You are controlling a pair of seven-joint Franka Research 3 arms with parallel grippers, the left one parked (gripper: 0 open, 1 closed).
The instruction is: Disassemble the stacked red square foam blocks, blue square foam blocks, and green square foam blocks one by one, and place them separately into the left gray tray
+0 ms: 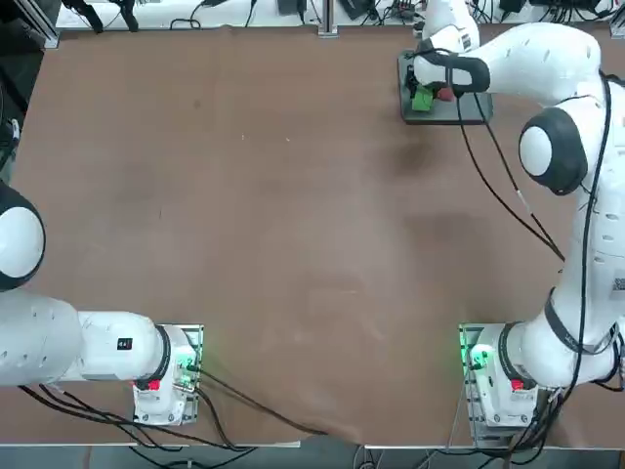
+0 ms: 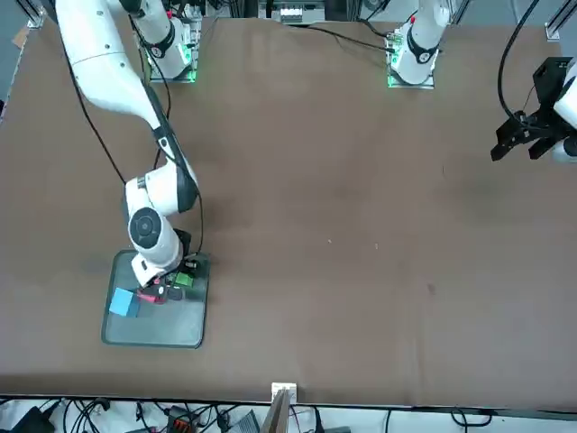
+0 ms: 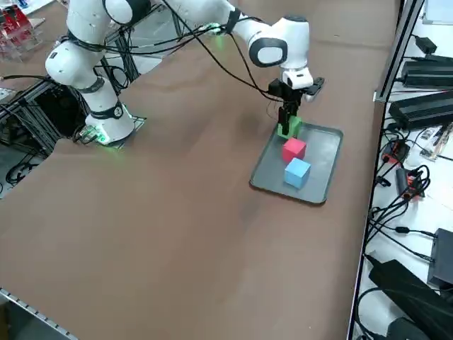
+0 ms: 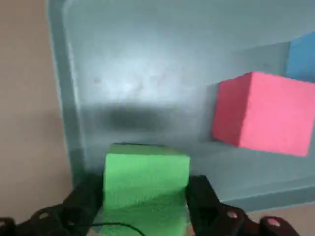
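the right gripper hung over the near end of the gray tray, pointing down, with the green block sitting between its two fingers. in the wrist camera the black pads stood right against either side of the green block; i could not tell from looking whether they still pressed it or had just let go, though the block seemed to rest low, at the tray floor close to the rim. the red block lay flat on the tray just beyond the green one, apart from it, and the blue block sat next along, near the red but not touching. all three were in a rough line down the tray, none stacked on another.

from across the table the tray showed at the corner of the brown tabletop, the blue block toward its outer side, the red block partly hidden under the gripper, and the green block beside it near the tray's edge. from overhead the arm covered most of the tray, with only slivers of green and red visible.
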